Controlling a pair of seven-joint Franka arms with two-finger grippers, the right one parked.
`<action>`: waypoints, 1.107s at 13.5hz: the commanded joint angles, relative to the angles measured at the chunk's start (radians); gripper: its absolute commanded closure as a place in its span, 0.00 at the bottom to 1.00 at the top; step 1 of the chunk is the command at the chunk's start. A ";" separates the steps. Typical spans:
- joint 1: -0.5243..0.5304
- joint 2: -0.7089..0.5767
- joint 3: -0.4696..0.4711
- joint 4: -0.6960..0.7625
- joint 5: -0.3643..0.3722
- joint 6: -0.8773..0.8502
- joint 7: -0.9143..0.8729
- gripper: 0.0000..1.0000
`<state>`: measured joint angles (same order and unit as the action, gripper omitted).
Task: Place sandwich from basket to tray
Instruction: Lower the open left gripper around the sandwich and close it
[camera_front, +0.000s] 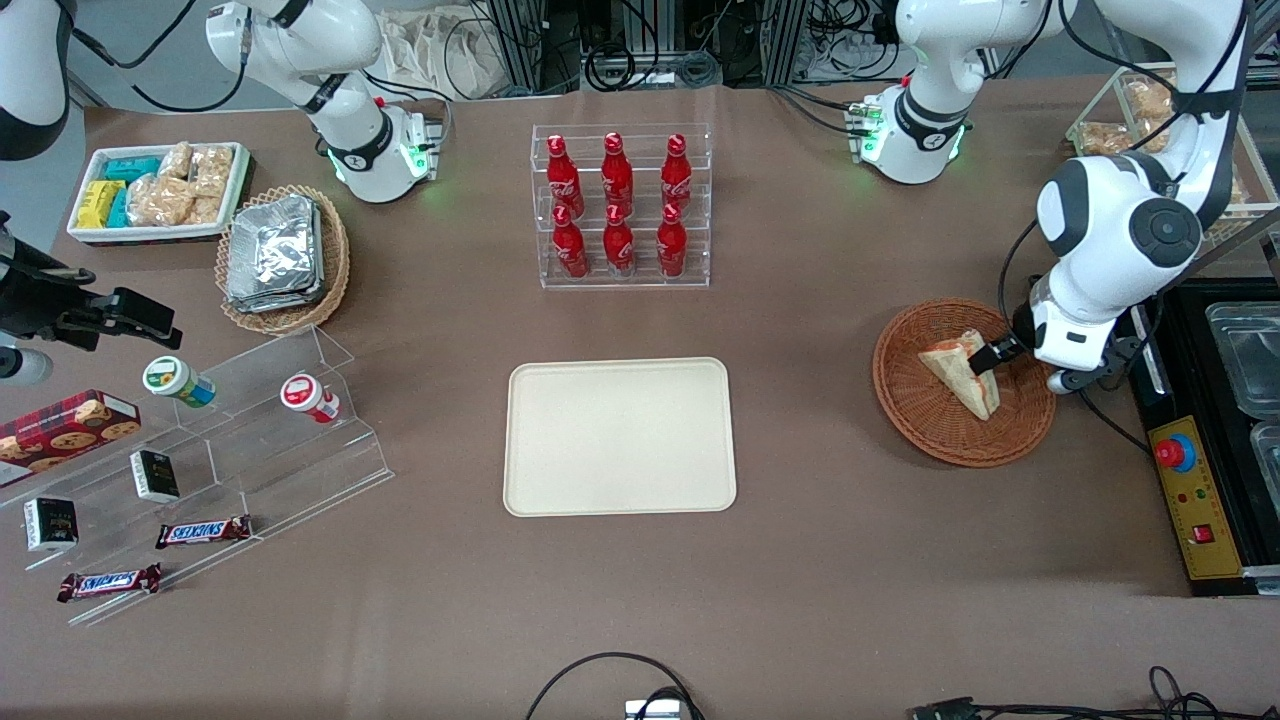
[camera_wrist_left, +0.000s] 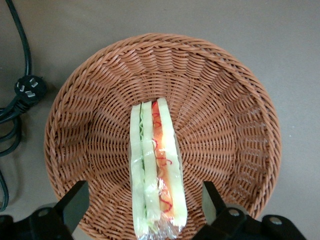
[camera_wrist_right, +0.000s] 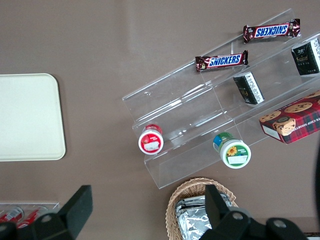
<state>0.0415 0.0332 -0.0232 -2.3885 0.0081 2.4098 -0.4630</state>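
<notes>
I find my left gripper (camera_wrist_left: 142, 200) spread open astride the clear-wrapped white-bread sandwich wedge (camera_wrist_left: 156, 170) in the round reddish-brown wicker basket (camera_wrist_left: 235, 125), its long axis running twelve-to-six between the fingers (camera_wrist_left: 75, 202).

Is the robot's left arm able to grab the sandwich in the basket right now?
Probably yes. The left gripper hangs open right over the sandwich, one finger on each side of it, and nothing else lies in the basket to block the way down.
</notes>
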 joint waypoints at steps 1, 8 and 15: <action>0.000 0.016 0.006 -0.029 -0.007 0.066 -0.016 0.00; 0.021 0.077 0.005 -0.080 -0.011 0.193 -0.089 0.00; 0.009 0.108 -0.004 -0.086 -0.010 0.233 -0.172 0.00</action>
<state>0.0551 0.1395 -0.0248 -2.4566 0.0005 2.6060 -0.6112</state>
